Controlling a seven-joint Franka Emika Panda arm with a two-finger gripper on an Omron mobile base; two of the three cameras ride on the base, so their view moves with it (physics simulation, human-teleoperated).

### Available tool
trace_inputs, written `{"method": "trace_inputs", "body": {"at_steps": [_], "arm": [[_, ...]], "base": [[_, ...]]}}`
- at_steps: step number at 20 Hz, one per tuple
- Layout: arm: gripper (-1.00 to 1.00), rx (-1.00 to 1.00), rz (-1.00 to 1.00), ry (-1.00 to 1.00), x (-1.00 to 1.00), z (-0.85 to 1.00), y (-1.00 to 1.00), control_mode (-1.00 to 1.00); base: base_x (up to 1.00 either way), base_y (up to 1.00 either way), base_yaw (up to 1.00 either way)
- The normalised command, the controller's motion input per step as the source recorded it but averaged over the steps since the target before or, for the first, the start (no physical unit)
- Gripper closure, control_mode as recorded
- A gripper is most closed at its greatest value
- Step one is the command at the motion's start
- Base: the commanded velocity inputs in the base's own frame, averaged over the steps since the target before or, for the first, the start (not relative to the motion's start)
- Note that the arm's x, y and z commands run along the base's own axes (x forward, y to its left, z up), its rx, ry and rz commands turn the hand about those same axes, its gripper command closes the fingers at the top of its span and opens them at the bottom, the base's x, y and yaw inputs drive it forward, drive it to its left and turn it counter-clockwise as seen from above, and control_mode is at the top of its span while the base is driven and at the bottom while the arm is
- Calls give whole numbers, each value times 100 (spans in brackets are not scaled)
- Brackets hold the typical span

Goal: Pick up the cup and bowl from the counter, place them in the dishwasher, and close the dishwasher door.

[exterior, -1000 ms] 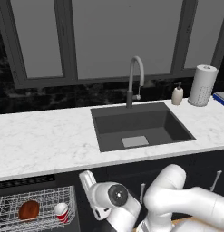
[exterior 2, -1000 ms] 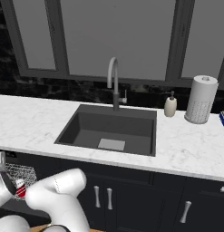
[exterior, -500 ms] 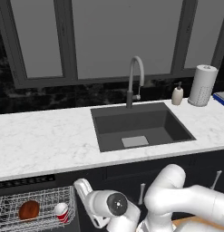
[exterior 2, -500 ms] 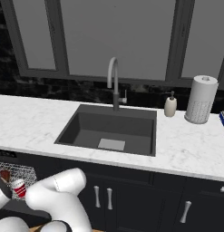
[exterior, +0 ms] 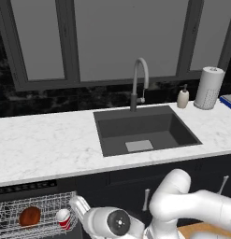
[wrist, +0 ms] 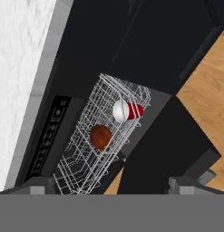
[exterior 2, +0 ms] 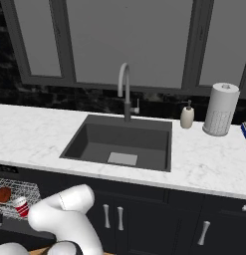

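Pulled-out white wire rack of dishwasher: reddish-brown bowl at 9 o'clock, red cup just beside at 3 o'clock, upright. Dishwasher door down. Gripper spread wide, holding nothing. Marble counter above.

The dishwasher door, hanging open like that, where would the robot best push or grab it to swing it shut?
Probably the free outer edge of the dishwasher door, farthest from the hinge, coming from underneath and lifting. The flat black panel lies folded down below the rack holding the cup and bowl. The gripper is open and empty above it. The handle is only partly visible, so the edge seems safest.
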Motion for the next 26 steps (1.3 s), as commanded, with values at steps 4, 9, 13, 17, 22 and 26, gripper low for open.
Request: {"method": "trace_inputs", "body": {"at_steps": [4, 9, 13, 17, 22, 26], "arm": [[-100, 0, -5, 0, -68, 0, 13, -100], [-100, 0, -12, 0, -72, -10, 14, -100], [-100, 0, -11, 0, -79, -14, 14, -100], [-100, 0, -7, 0, -76, -33, 12, -100], [-100, 0, -7, -3, -54, -57, 19, -100], [-100, 0, -5, -4, -24, -51, 34, -100]], "base": [[0, 0, 0], [0, 0, 0], [0, 0, 0], [0, 0, 0], [0, 0, 0], [0, 0, 0]]}}
